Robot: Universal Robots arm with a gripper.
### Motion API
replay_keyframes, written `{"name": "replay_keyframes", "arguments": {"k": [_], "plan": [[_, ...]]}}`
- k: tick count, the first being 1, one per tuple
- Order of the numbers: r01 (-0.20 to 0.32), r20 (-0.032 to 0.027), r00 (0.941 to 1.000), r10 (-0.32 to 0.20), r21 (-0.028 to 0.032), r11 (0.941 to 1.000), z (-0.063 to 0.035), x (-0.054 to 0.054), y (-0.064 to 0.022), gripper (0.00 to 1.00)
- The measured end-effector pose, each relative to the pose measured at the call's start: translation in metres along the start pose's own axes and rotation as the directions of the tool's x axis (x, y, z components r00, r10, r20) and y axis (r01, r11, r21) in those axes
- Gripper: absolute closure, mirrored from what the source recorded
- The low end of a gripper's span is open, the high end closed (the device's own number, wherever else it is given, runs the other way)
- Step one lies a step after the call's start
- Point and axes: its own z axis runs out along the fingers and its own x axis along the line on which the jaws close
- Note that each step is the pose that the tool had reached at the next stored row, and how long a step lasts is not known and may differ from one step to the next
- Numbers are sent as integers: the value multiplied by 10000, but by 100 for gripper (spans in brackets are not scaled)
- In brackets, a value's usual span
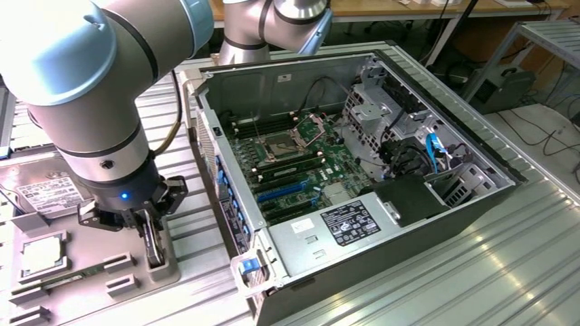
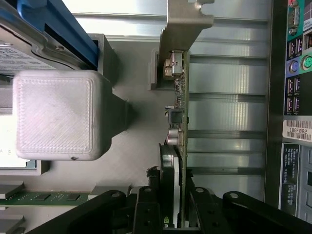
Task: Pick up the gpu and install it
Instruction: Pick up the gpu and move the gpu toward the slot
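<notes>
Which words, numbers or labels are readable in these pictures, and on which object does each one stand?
"186F882" (the last characters are uncertain): white sticker on the rear panel of the computer case.
Power supply label: the print is too small to read.
Hard drive label: too small to read.
Black sticker next to the white one: unreadable.

"186F882" on white sticker (image 2: 297, 130), computer case (image 2: 275, 156) rear panel
</notes>
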Motion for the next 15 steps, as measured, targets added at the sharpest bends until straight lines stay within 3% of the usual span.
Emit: {"name": "replay_keyframes", "arguments": {"k": [15], "plan": [[0, 0, 10000, 0, -8, 10000, 0, 1, 0, 72]]}}
